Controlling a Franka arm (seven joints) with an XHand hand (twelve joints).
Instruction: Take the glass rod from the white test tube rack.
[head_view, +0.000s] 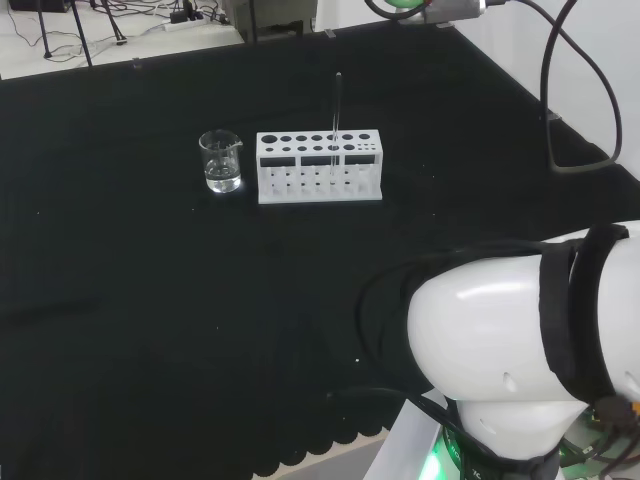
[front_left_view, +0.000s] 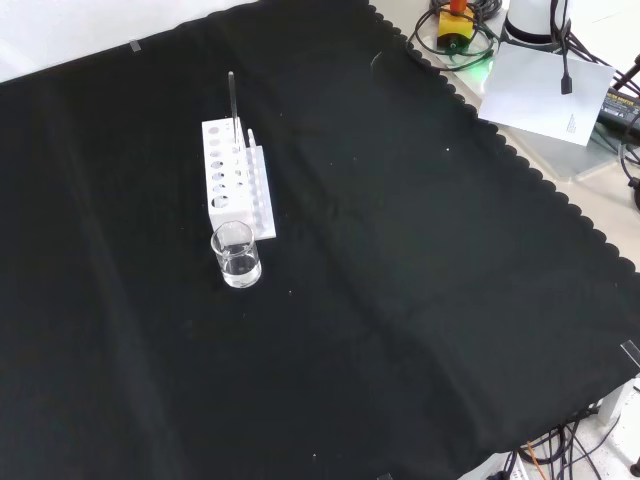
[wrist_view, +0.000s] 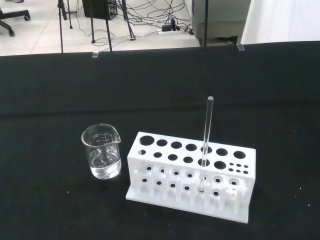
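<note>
I can't tell how the hand is set, so I note only the arm: its big white links (head_view: 520, 350) bulk at the lower right of my head view, well apart from the ware.

The white rack (head_view: 319, 166) stands on the black cloth (head_view: 150, 330) toward the far middle of the head view. Just to its left there, a small clear beaker (head_view: 221, 161) stands upright, close beside the rack's end; I can't say whether they touch. Front view puts the beaker (front_left_view: 237, 254) nearer the camera than the rack (front_left_view: 236, 181), in line with its long side. In the wrist view the beaker (wrist_view: 101, 151) has a pour lip and looks to hold clear liquid to nearly half its height.

Nothing else stands close around the rack; the cloth about it is bare on all sides.

Cloth is black with a scalloped edge. Beyond it in the front view: cables, a white sheet of paper (front_left_view: 545, 85), some gear. Wrist view shows pale floor, stand legs and cables behind the bench.

The glass rod (wrist_view: 205, 145) stands upright in one of the rack's holes, long axis vertical, upper end well clear of the rack top. Head view: rod (head_view: 336, 112) right of the rack's middle. Front view: rod (front_left_view: 232, 105) at the rack's far end.
</note>
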